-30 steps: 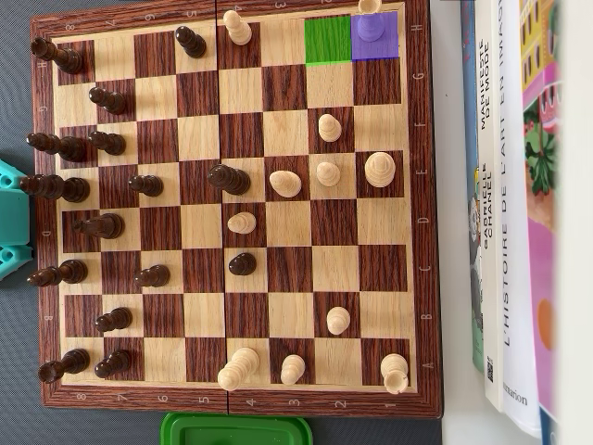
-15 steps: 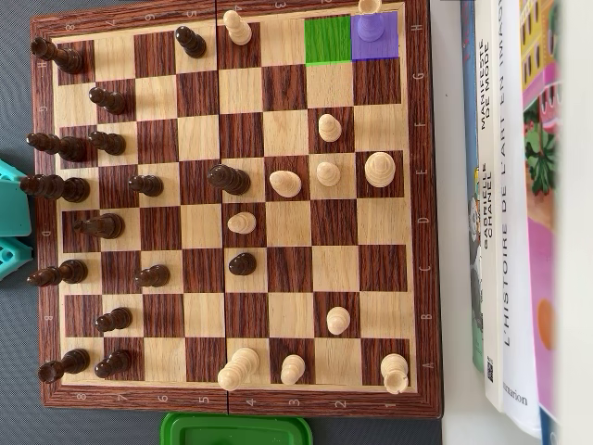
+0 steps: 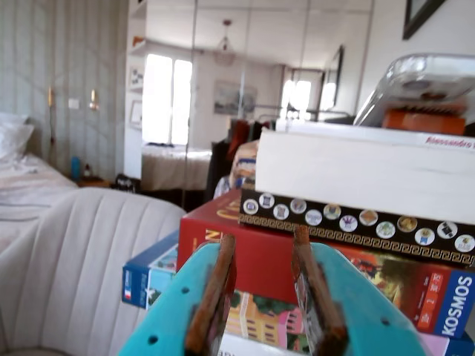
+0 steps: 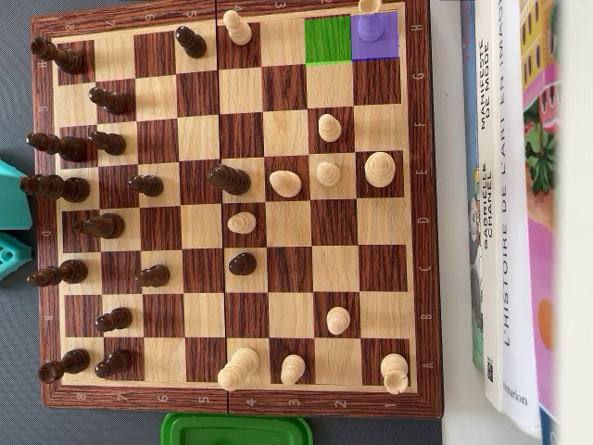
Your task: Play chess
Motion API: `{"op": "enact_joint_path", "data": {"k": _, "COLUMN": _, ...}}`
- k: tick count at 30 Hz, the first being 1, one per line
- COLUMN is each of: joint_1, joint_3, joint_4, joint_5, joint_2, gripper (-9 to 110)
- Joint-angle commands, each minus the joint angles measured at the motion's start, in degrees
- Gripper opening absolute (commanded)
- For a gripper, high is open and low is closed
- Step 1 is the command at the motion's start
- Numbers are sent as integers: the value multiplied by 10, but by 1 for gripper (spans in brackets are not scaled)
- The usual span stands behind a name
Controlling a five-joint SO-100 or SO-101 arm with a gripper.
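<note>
Gripper (image 3: pixel 263 326) in the wrist view: jaws slightly parted, nothing between them, pointed out over the stack of books (image 3: pixel 356 222) and not down at the board. In the overhead view only its teal edge (image 4: pixel 11 227) shows, at the left rim of the chessboard (image 4: pixel 236 400).

Likely piece to move: the light rook (image 4: pixel 371 28) on the purple-tinted square, at the far corner of the board from the gripper, with the green-tinted square (image 4: pixel 328 39) just on the gripper's side of it.

Handling, as a judgement: small, light, rigid wood, smooth finish, easily tipped. Best pinched across the narrow neck below the head, from straight above.

Against the earlier overhead pictures: every piece sits unchanged; the teal edge has shifted only slightly.
</note>
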Motion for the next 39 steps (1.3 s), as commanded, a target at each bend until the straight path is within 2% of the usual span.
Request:
{"op": "enact_joint_path", "data": {"k": 1, "joint_1": -4, "joint_3": -55, "joint_4": 87, "joint_5": -4, "joint_2": -20, "gripper": 12}}
{"op": "enact_joint_path", "data": {"k": 9, "joint_1": -17, "joint_3": -147, "joint_4": 323, "joint_5": 4, "joint_2": -87, "gripper": 13}}
{"op": "enact_joint_path", "data": {"k": 17, "joint_1": -22, "joint_3": -264, "joint_4": 495, "joint_5": 4, "joint_2": -198, "gripper": 13}}
{"op": "enact_joint_path", "data": {"k": 23, "joint_1": -23, "joint_3": -351, "joint_4": 570, "joint_5": 18, "joint_2": -299, "gripper": 13}}
{"op": "enact_joint_path", "data": {"k": 33, "joint_1": -43, "joint_3": -491, "joint_4": 673, "joint_5": 147, "joint_2": -496, "gripper": 13}}
{"op": "enact_joint_path", "data": {"k": 39, "joint_1": -58, "joint_3": -573, "joint_4": 714, "joint_5": 186, "joint_2": -605, "gripper": 13}}
